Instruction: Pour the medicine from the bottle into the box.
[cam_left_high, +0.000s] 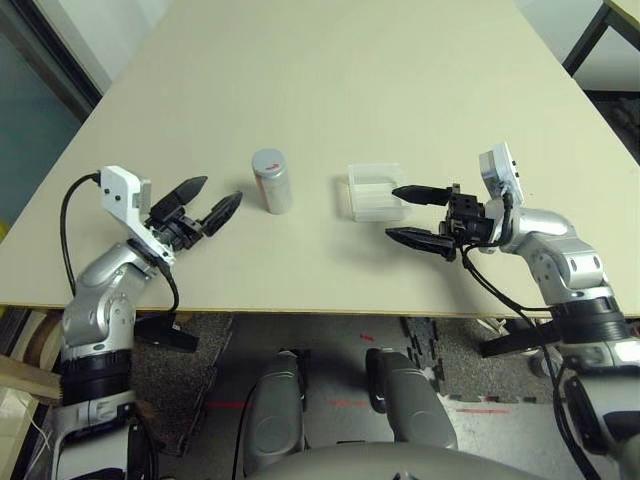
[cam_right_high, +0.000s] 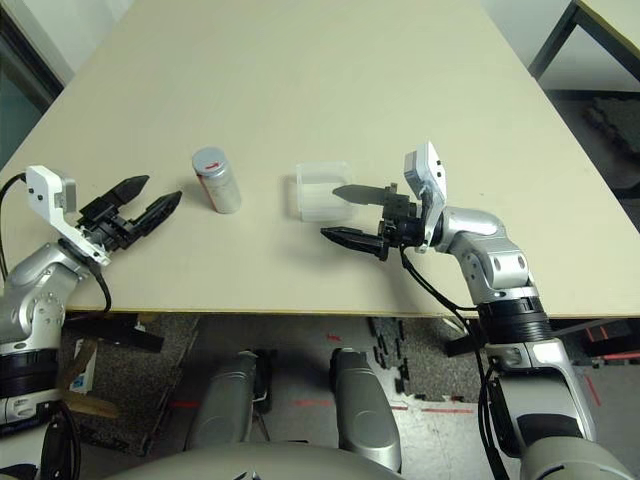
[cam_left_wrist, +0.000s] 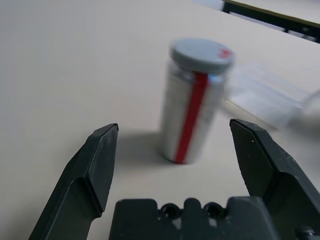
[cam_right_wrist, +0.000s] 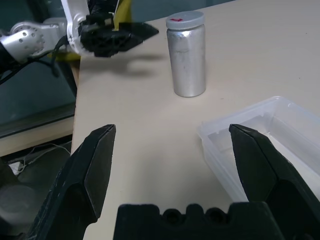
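While both arms hover low over the beige table (cam_left_high: 330, 80), neither gripper grasps anything.

**Bottle.** A small silvery-grey pill bottle (cam_left_high: 272, 181) stands upright on the table, left of centre in the head views. Its grey domed cap (cam_left_wrist: 201, 53) is seated on the mouth. A red stripe runs down the side facing the left wrist camera, and a small red mark sits on top of the cap. No pills are visible; the bottle wall is opaque.

**Box.** A shallow transparent plastic box (cam_left_high: 374, 192) rests flat on the table to the right of the bottle, near it but apart. Its interior appears bare, though the clear plastic makes small contents hard to tell.

**Left gripper.** The left gripper (cam_left_high: 207, 205) is released, its two black fingers spread wide. It points toward the bottle from the left and sits just beside it, without contact. In the left wrist view the bottle stands ahead of the gap between the fingers (cam_left_wrist: 95, 170).

**Right gripper.** The right gripper (cam_left_high: 415, 215) is likewise released, fingers spread. It points left from the right side of the scene. One fingertip lies over the box's right edge; the other sits just in front of the box's near right corner. Contact with the box cannot be confirmed.
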